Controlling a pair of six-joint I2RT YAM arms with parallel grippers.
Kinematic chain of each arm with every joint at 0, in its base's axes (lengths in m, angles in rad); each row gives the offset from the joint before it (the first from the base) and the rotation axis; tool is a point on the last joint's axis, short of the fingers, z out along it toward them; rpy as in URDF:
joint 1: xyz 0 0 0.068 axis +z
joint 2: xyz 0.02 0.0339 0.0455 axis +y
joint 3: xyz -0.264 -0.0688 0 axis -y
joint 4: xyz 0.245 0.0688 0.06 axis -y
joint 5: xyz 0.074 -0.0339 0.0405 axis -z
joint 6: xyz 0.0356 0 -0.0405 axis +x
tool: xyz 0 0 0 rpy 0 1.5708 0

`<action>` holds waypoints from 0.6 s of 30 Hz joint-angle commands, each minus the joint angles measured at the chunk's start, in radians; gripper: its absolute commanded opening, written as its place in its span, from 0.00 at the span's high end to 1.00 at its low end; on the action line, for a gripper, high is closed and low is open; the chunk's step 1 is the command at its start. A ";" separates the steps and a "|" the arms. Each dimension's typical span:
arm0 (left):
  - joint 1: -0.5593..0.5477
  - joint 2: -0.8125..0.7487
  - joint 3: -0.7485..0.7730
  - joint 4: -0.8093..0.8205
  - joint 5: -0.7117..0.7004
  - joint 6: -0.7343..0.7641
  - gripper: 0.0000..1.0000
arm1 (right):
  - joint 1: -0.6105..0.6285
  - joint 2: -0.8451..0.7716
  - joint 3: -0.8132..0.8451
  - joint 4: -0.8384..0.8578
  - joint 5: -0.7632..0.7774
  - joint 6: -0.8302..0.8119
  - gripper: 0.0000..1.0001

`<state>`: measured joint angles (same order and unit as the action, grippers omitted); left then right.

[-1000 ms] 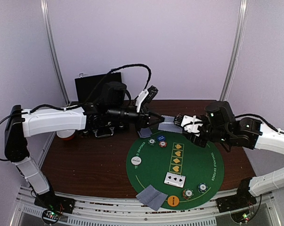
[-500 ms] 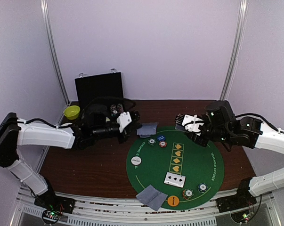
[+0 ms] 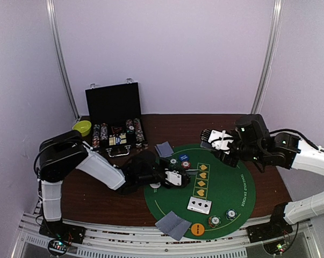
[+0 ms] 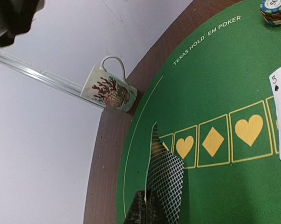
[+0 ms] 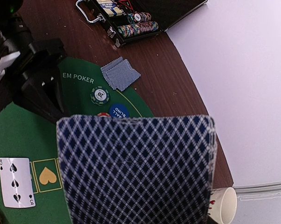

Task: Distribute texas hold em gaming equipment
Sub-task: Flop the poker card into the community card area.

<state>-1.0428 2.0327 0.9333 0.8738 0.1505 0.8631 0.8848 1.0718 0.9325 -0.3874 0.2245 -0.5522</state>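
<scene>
Green mat (image 4: 215, 70) with yellow hearts and diamonds; card (image 5: 135, 172) with blue-white lattice back; cream mug (image 4: 110, 91), red print.

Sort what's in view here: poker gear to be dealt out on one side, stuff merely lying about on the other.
For the job:
- held deck
- single held card
- face-down cards
- face-up card
- poker chips
- orange disc

Just lying about:
- black chip case
- printed mug
- yellow-green cup
- green mat, the surface only

Pale lilac walls (image 3: 167, 54) enclose a dark wooden table (image 3: 97, 201); metal uprights (image 3: 63, 59) stand at corners.
</scene>
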 commanded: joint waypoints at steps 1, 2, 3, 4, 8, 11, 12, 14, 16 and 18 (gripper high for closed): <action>-0.072 0.082 0.070 0.134 -0.078 0.175 1.00 | -0.005 -0.019 0.026 0.004 0.005 0.010 0.57; -0.086 0.098 0.075 0.128 -0.076 0.191 1.00 | -0.005 -0.019 0.025 0.005 0.003 0.009 0.57; -0.099 0.110 0.077 0.119 -0.069 0.205 1.00 | -0.005 -0.019 0.023 0.006 0.001 0.009 0.57; -0.110 0.121 0.080 0.117 -0.064 0.211 1.00 | -0.006 -0.021 0.021 0.008 0.000 0.009 0.57; -0.149 0.167 0.090 0.109 -0.067 0.232 1.00 | -0.005 -0.021 0.019 0.010 -0.005 0.009 0.57; -0.168 0.181 0.084 0.081 -0.058 0.256 1.00 | -0.005 -0.023 0.024 0.006 -0.008 0.009 0.57; -0.175 0.181 0.079 0.071 -0.053 0.264 1.00 | -0.006 -0.025 0.026 0.006 -0.007 0.009 0.57; -0.185 0.178 0.064 0.061 -0.051 0.271 1.00 | -0.005 -0.027 0.027 0.003 -0.007 0.009 0.57; -0.189 0.174 0.057 0.050 -0.050 0.264 1.00 | -0.005 -0.029 0.028 0.003 -0.008 0.009 0.57; -0.189 0.174 0.058 0.048 -0.066 0.252 0.99 | -0.005 -0.028 0.028 0.002 -0.009 0.010 0.57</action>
<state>-1.2270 2.2028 1.0016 0.9054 0.0998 1.1053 0.8848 1.0676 0.9325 -0.3874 0.2199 -0.5507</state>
